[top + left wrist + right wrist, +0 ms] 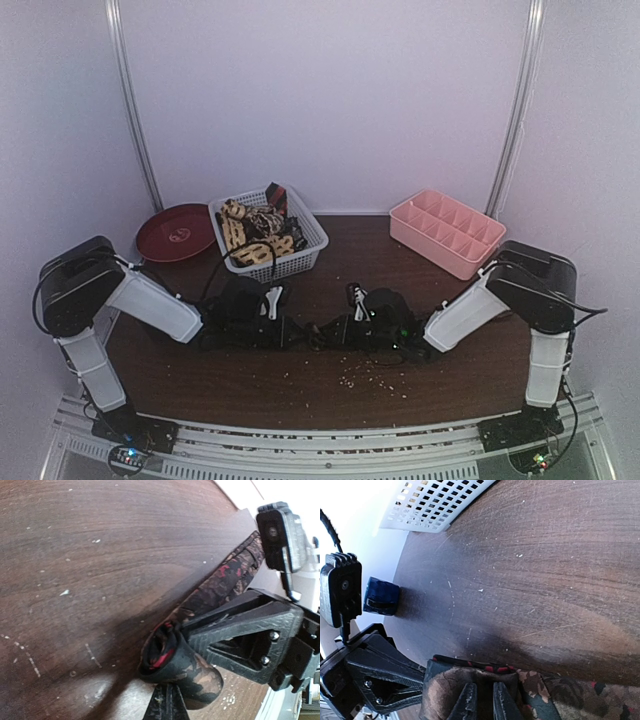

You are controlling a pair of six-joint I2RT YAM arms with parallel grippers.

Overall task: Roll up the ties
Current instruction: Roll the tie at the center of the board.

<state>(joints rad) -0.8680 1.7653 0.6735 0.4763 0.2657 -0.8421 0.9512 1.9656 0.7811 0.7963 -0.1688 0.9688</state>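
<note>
- A dark floral tie (pixel 225 580) with red flecks lies on the brown counter (pixel 200 380), at the centre of the top view, between the two arms.
- In the left wrist view its near end is wound into a small roll at the lower middle. The rest runs flat toward the upper right.
- The right end effector (pixel 482 686) is clenched on that rolled end, with its fingers nearly together and cloth on both sides of them.
- The left end effector (pixel 165 704) is clenched tight, its tip against the underside of the roll. I cannot tell whether any cloth is pinched in it.
- Both black end effector bodies crowd the roll, so the top view hides most of the tie.
- Pale crumbs (pixel 372 372) are scattered on the counter just below the end effectors in the top view.
- A small dark blue block (pixel 381 596) stands at the left edge of the right wrist view, apart from the tie.
- A white lattice basket (pixel 312 238) sits above centre in the top view. It holds a heap of ties (pixel 255 228): tan-and-cream patterned, dark, and one dark red at the back.
- A red plate (pixel 150 238) lies just left of the basket. It has a pale mark at its middle that is too small to read.
- A pink divided tray (pixel 447 232) sits at the upper right of the counter.
</note>
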